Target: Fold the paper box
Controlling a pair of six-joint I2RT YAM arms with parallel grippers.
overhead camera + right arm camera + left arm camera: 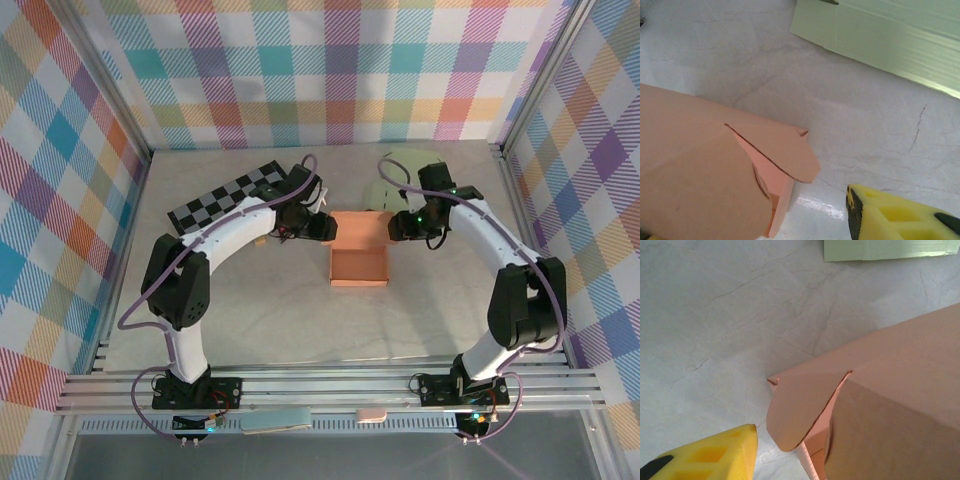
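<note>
The salmon paper box (359,268) sits mid-table as an open tray, with its lid panel (361,230) raised at the back. My left gripper (322,227) is at the lid's left edge and my right gripper (401,226) at its right edge. In the left wrist view, one yellow finger (715,455) stands apart from the rounded side flap (800,405); the other finger is hidden behind the cardboard. The right wrist view mirrors this: a yellow finger (900,217) is clear of the flap (785,150). Both grippers look open, straddling the lid's corners without pinching them.
A pale green flat box (388,188) lies just behind the salmon box, also seen as the green box (880,35) close to the right gripper. A black-and-white checkered board (225,198) lies at the back left. Metal frame rails and plaid walls bound the table.
</note>
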